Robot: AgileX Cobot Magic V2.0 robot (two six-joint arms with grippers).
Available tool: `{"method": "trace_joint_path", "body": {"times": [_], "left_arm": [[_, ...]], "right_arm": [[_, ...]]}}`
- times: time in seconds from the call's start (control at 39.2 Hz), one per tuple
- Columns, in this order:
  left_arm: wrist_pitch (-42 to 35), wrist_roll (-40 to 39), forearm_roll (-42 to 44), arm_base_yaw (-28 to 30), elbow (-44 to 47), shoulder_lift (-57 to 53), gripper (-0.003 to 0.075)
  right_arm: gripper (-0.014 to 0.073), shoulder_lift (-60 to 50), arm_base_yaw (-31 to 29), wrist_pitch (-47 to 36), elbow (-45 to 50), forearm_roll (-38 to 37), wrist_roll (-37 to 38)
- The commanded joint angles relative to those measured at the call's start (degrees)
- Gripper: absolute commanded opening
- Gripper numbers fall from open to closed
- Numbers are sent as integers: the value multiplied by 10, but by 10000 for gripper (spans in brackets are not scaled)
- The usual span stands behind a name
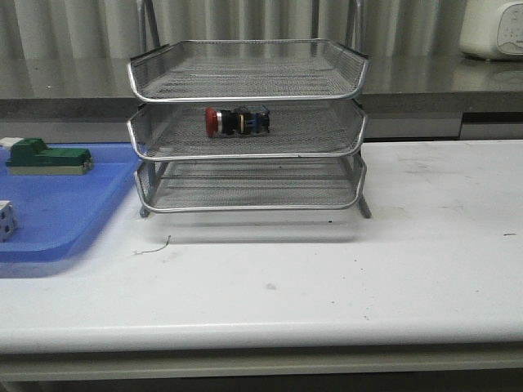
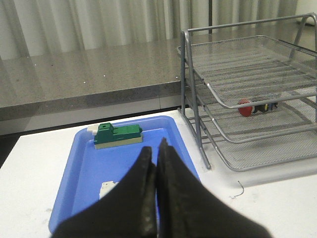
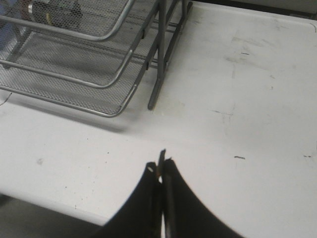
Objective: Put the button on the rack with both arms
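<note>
The button (image 1: 237, 122) lies on its side in the middle tier of the silver wire rack (image 1: 245, 91), red head to the left. It also shows in the left wrist view (image 2: 256, 106) and, dark and partly cut off, in the right wrist view (image 3: 54, 12). Neither arm shows in the front view. My left gripper (image 2: 154, 148) is shut and empty, short of the blue tray, well away from the rack (image 2: 247, 74). My right gripper (image 3: 161, 166) is shut and empty over the bare white table, well away from the rack.
A flat blue tray (image 1: 73, 212) at the left holds a green-and-beige block (image 1: 47, 157) and a white cube (image 1: 5, 220). A small bit of wire (image 1: 153, 247) lies on the table in front of the rack. A white appliance (image 1: 493, 28) stands back right.
</note>
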Motion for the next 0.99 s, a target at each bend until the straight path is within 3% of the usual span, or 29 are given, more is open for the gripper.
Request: {"method": "trace_joint_path", "body": {"times": [0.0, 0.23, 0.43, 0.97], "left_arm": [[-49, -6, -8, 1, -13, 8, -19], [-49, -6, -8, 1, -13, 8, -19], [-49, -6, -8, 1, -13, 8, -19], [-49, -6, -8, 1, -13, 8, -19]], "right_arm": [[-110, -79, -4, -52, 44, -2, -2], [-110, -280, -4, -49, 152, -1, -2], [-110, -415, -4, -49, 181, -1, -2], [-110, -448, -4, -46, 181, 0, -2]]}}
